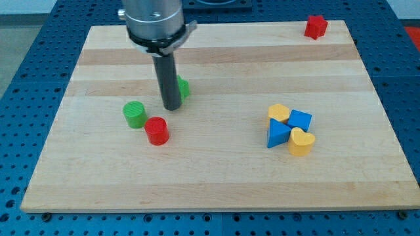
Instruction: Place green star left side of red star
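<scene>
In the upper left of the frame, my tip [172, 107] is seen touching the partly hidden green star [183, 87], no hand being fitted, and a long push toward the red star [315, 26] at upper right is judged due next.

Looks like a robotics lab setup to me. The wooden desk [216, 177] sits on a blue perforated mounting plate [26, 78], peg holes showing from 9 o'clock round to 3 o'clock.

Green cylinder [134, 114] touching red cylinder [157, 130]; yellow and blue blocks [290, 128] clustered rightward
</scene>
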`<state>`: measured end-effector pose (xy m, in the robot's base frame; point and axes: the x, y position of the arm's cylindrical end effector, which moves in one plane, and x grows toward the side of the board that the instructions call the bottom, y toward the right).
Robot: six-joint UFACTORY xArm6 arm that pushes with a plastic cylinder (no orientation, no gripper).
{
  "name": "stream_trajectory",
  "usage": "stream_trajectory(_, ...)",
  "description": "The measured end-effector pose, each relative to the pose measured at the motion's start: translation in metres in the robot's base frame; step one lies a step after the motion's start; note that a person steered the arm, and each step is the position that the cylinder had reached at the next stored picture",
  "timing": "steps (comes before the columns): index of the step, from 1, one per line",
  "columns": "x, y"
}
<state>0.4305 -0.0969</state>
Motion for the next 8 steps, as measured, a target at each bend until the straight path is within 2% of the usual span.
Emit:
stream_trajectory(1, -0.02, -0.02)
stream_trajectory(2, -0.045, -0.007)
stream_trajectory(6, -0.122, 0.076)
stream_trajectory(8, -0.067, 0.074)
